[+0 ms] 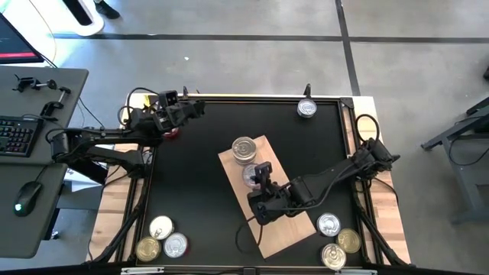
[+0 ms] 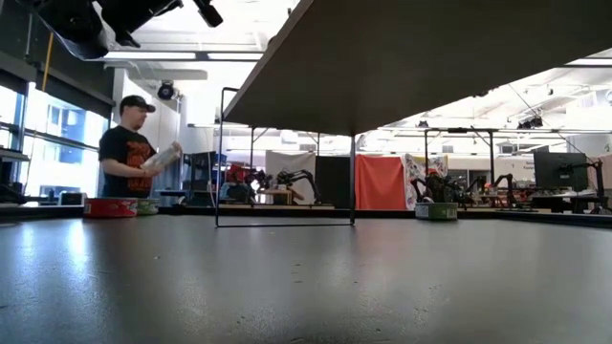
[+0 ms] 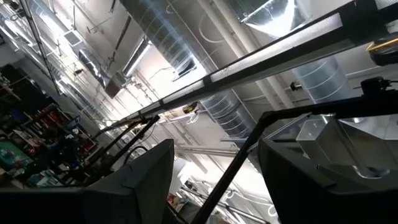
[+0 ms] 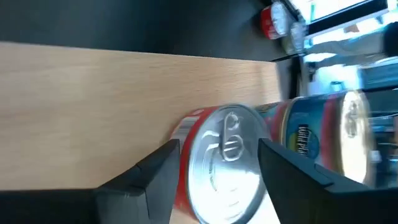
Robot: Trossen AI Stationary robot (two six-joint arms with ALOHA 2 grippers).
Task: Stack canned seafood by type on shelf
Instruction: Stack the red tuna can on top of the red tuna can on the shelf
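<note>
Right gripper (image 4: 214, 168) – fingers parted around red-labelled tin (image 4: 225, 163) on shelf (image 4: 93, 112); left fingers (image 3: 146, 180) wide.

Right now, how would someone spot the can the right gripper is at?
Find the wooden shelf lying slantwise mid-table. Three cans sit on it; take the red-labelled can between the right gripper fingers, not the taller blue-labelled stack beyond it.

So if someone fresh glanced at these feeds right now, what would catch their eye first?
Probably the light wooden shelf lying slanted mid-table, with the right gripper over it, fingers on either side of a red-labelled can standing on the wood beside a blue-labelled stack. Next, the spare cans clustered at the near-left corner and near-right corner, plus a lone can at the far edge. The left gripper waits open at the far-left corner.
</note>
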